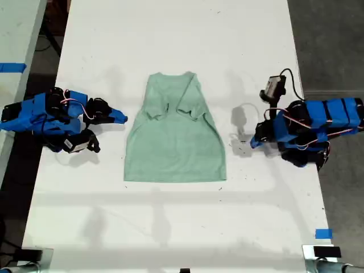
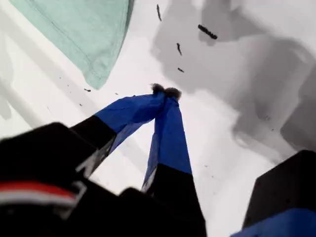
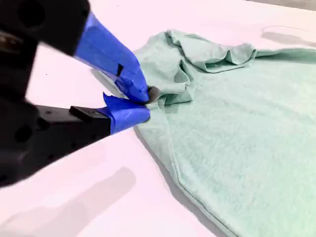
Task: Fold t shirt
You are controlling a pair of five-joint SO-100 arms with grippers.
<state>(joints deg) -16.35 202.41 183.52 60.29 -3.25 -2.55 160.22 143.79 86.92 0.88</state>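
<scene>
Thin, limp t shirt (image 1: pixel 173 136) lies flat on surface (image 1: pixel 170 45); pinch hem corners; my first claw (image 2: pixel 165 91) pressed together empty, my second claw (image 3: pixel 148 101) closed beside a sleeve fold.

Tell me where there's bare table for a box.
Bare table above the t shirt's collar in the exterior view, and the wide strip below its hem. Crowded at its sides: my second gripper and my first gripper flank it.

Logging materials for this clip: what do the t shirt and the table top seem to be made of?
The t shirt looks like soft matte knit fabric: it rumples at the folded sleeves and shows stitched hems. The table top looks like smooth, white, faintly glossy laminate or painted board; which one is unclear.
</scene>
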